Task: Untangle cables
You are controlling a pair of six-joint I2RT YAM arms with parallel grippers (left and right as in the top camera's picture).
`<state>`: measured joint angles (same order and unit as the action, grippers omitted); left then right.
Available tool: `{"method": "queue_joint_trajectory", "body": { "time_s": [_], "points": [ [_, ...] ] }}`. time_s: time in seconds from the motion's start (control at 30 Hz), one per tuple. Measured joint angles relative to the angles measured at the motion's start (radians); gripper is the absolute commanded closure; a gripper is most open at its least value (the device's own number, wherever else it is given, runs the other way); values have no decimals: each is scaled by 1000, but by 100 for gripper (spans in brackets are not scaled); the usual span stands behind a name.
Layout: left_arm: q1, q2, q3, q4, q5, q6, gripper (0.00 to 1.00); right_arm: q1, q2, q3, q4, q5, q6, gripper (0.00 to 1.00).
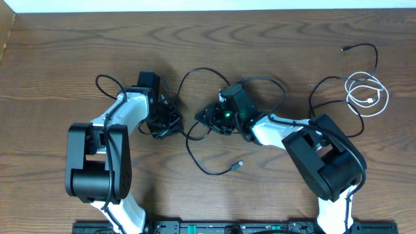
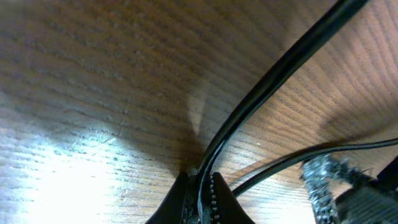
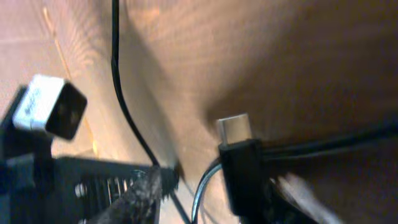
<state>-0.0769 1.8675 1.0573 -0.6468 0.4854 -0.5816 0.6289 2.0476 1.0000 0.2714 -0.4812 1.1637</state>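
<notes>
The black cable (image 1: 195, 146) lies mid-table, looping between both grippers, with one plug end (image 1: 239, 166) toward the front. My left gripper (image 1: 164, 122) is shut on a stretch of it; in the left wrist view the cable (image 2: 267, 93) runs up and right from the closed jaws (image 2: 202, 190). My right gripper (image 1: 209, 118) is low over the tangle, fingers apart (image 3: 217, 190). A black plug with a metal tip (image 3: 239, 155) sits against its right finger. The white cable (image 1: 367, 94) lies coiled at the far right, apart from both grippers.
A thin black cord with a plug end (image 1: 344, 49) runs by the white coil at the back right. The thicker arm wires loop near both wrists. The left arm's tool (image 3: 50, 106) shows close by in the right wrist view.
</notes>
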Motion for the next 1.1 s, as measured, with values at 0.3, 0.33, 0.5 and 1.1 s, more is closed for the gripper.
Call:
{"method": "queue_joint_trajectory", "body": {
  "time_s": [0.3,0.33,0.5,1.1],
  "points": [
    [-21,0,-2,-8,7,-70,92,-3,1,1,24,25,-32,50],
    [-29,0,-2,-10,6,-84,92,-8,0,5,21,11,-43,44],
    [-74,0,-3,-5,6,-159,92,-77,-16,23,-42,-104,-84,20],
    [-190,-3,-3,84,-12,-236,78,-229,-184,167,-929,-19,-515,1]
  ]
}}
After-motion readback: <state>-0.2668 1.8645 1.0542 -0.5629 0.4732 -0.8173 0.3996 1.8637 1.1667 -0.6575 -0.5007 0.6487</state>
